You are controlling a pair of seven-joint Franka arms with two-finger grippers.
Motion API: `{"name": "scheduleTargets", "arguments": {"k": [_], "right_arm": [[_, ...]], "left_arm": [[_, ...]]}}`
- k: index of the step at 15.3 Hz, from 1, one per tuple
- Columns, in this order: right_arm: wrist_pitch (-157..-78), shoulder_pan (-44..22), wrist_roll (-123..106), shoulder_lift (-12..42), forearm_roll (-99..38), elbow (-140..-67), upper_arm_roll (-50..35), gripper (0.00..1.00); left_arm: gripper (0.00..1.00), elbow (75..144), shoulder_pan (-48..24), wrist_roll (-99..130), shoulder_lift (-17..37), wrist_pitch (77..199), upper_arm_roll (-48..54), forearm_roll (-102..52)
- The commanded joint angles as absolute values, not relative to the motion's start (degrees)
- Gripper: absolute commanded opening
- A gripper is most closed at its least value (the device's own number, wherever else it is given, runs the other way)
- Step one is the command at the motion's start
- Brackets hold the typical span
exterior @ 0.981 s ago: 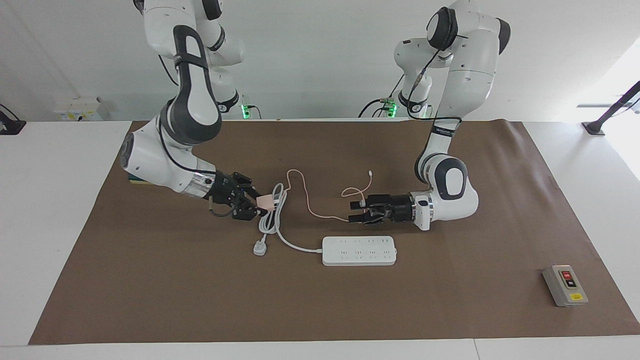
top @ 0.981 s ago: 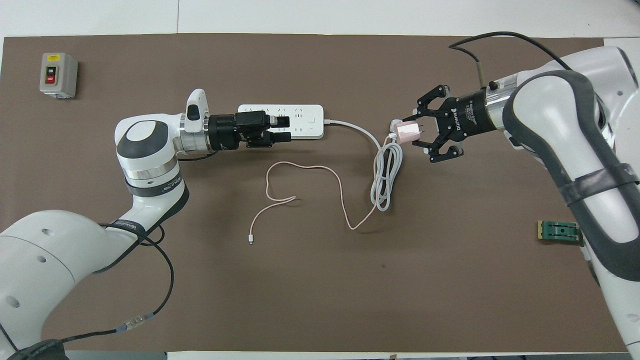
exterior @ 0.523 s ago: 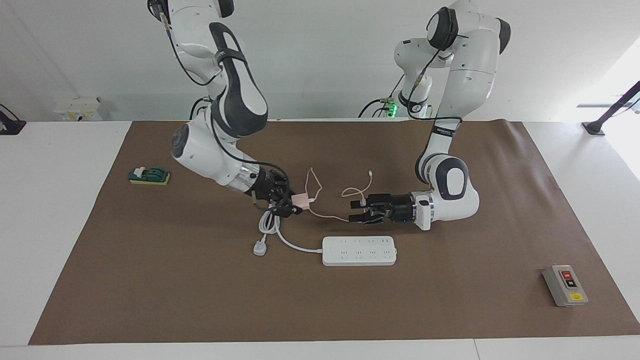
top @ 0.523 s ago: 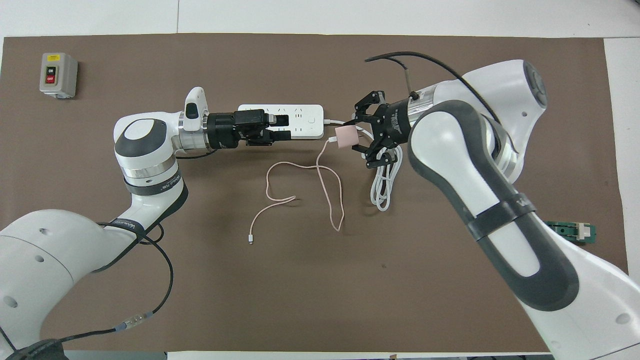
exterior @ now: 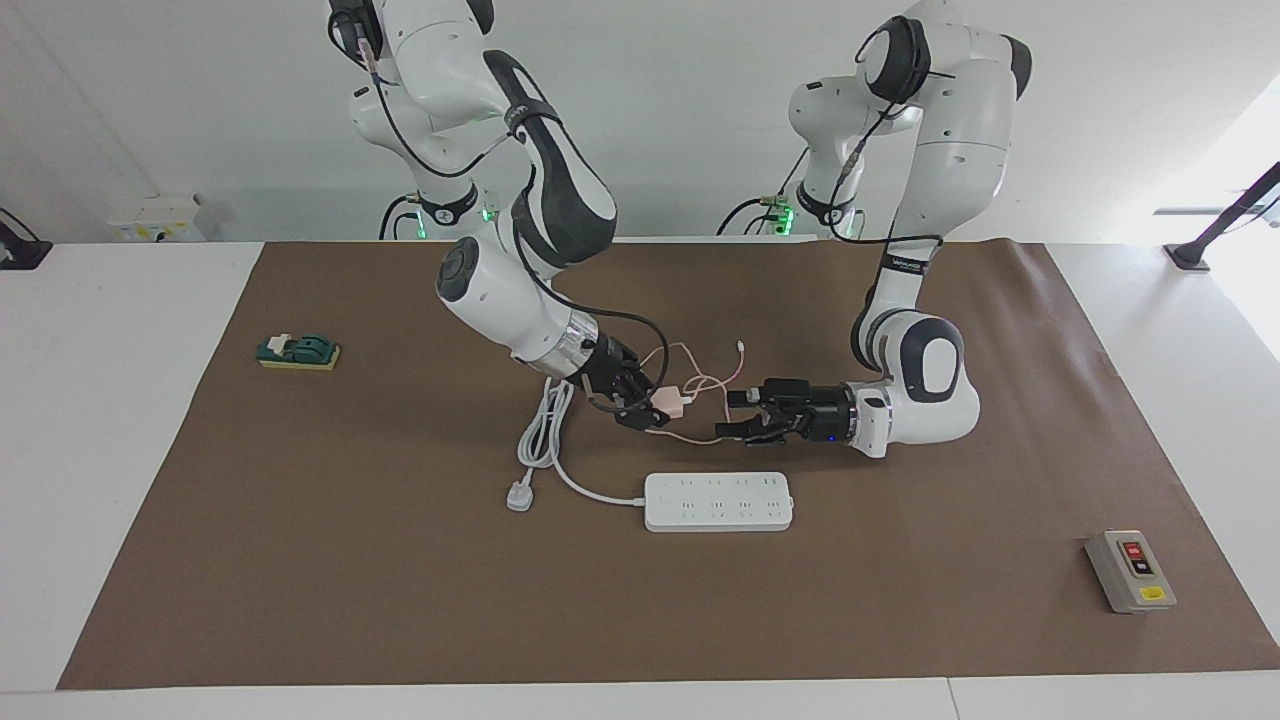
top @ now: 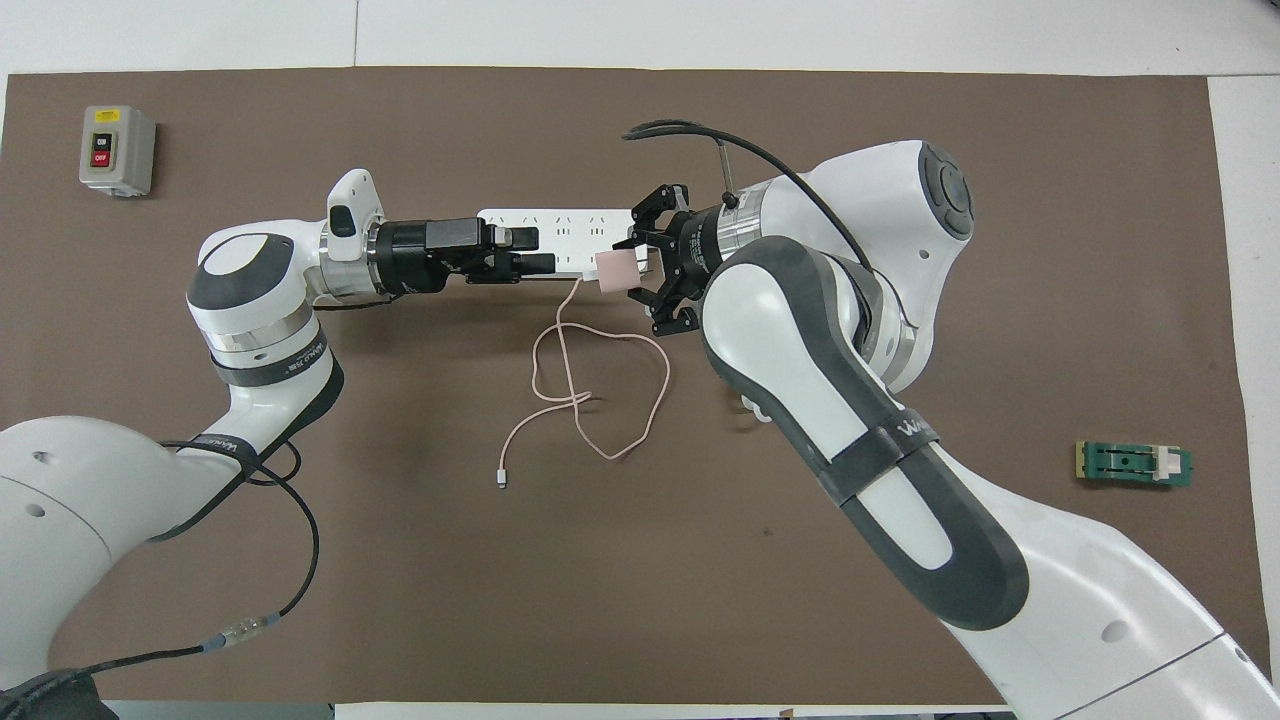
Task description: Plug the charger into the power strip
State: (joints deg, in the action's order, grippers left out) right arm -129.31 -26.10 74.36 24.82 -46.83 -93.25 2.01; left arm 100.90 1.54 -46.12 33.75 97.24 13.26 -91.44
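Observation:
My right gripper (exterior: 657, 405) is shut on the pale-pink charger (exterior: 670, 401) and holds it in the air, clear of the white power strip (exterior: 718, 501). In the overhead view the charger (top: 617, 268) covers the cord end of the power strip (top: 560, 222). Its thin pink cable (top: 605, 400) hangs down and loops on the mat, ending in a small connector (top: 501, 482). My left gripper (exterior: 737, 415) is open and empty, high over the mat beside the strip, its tips pointing at the charger. It also shows in the overhead view (top: 530, 250).
The strip's thick white cord (exterior: 545, 430) lies coiled toward the right arm's end, with its white plug (exterior: 519, 496) on the mat. A grey switch box (exterior: 1130, 570) stands toward the left arm's end. A green block (exterior: 298, 352) lies toward the right arm's end.
My right arm has carried the charger from over the coiled cord toward the left gripper, dragging the cable along. My left gripper has drawn back a little toward its own end.

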Motion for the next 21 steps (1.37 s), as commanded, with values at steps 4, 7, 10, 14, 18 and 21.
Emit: {"name": "scheduleTargets", "arguments": {"k": [4, 7, 10, 14, 18, 21], "right_arm": [[-130.78, -27.07, 80.42, 29.09, -49.84, -88.16, 2.20, 0.00], [-130.78, -27.07, 80.42, 29.18, -50.01, -88.15, 2.20, 0.00], [-130.87, -27.07, 80.42, 29.18, -50.10, -88.15, 2.20, 0.00], [-130.87, -27.07, 80.42, 29.18, -50.10, -88.15, 2.20, 0.00], [-130.87, -27.07, 80.42, 29.18, -50.27, -88.15, 2.20, 0.00], [-130.87, -27.07, 80.42, 29.18, -50.36, -88.15, 2.20, 0.00]], "left_arm": [[1.00, 101.77, 1.23, -49.22, 31.38, 101.24, 13.53, -89.30], [1.00, 102.65, 0.88, -45.80, 31.29, 102.65, 13.62, -89.38], [1.00, 105.19, 0.53, -43.35, 29.01, 104.67, 13.62, -89.38], [1.00, 106.17, -0.18, -40.43, 27.95, 105.56, 13.71, -89.56], [1.00, 106.35, -1.84, -40.43, 28.04, 106.95, 13.80, -89.65], [1.00, 105.82, -2.90, -40.60, 28.83, 107.40, 14.23, -90.00]]}}
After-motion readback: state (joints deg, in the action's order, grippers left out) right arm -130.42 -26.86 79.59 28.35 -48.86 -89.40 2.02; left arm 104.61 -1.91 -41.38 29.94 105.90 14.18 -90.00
